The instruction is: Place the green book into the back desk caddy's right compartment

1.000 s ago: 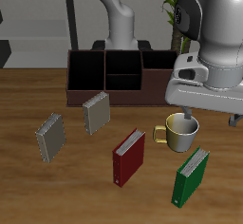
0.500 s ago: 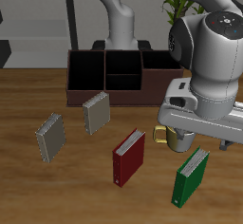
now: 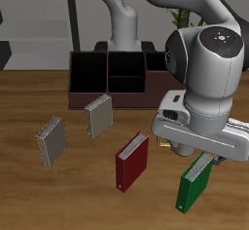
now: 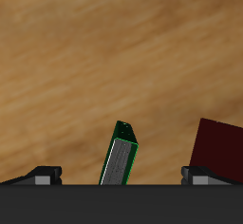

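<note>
The green book (image 3: pixel 195 185) stands upright near the table's front edge, its white page edges facing up. In the wrist view the green book (image 4: pixel 121 157) shows just below and between the two fingertips of my gripper (image 4: pixel 123 174). The fingertips stand wide apart, so the gripper is open and holds nothing. My gripper (image 3: pixel 199 151) hangs right above the book, and the arm's body largely hides its fingers. The back desk caddy (image 3: pixel 107 73) stands farther back. Its right compartment (image 3: pixel 154 68) with reddish-brown walls is partly covered by the arm.
A dark red book (image 3: pixel 131 161) stands close beside the green one and shows as the dark red book (image 4: pixel 220 147) in the wrist view. Two grey books (image 3: pixel 51 141) (image 3: pixel 98 115) stand farther off. A yellow mug (image 3: pixel 163 139) is mostly hidden behind the gripper.
The arm has swung forward and down, from over the mug to right above the green book. The mug is now mostly covered. No book has moved.
</note>
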Controlling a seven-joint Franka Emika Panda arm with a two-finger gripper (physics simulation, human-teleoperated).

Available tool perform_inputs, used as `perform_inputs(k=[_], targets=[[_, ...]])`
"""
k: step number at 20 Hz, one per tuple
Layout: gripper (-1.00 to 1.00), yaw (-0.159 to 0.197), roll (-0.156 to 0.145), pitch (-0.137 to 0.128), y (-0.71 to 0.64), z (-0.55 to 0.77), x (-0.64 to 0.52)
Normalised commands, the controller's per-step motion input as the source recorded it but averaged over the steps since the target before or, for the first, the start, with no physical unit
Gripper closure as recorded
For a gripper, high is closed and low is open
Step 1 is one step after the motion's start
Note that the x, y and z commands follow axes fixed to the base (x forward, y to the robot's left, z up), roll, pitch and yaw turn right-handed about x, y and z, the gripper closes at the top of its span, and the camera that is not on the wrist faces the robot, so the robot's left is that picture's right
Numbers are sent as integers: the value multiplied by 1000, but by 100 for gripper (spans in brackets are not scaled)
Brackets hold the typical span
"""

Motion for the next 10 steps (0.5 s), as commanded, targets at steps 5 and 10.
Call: perform_inputs(k=[5,10], targets=[[-100,-18,-22,-61,-191,-116,-136],[-100,-26,-16,-46,-58,-82,-112]])
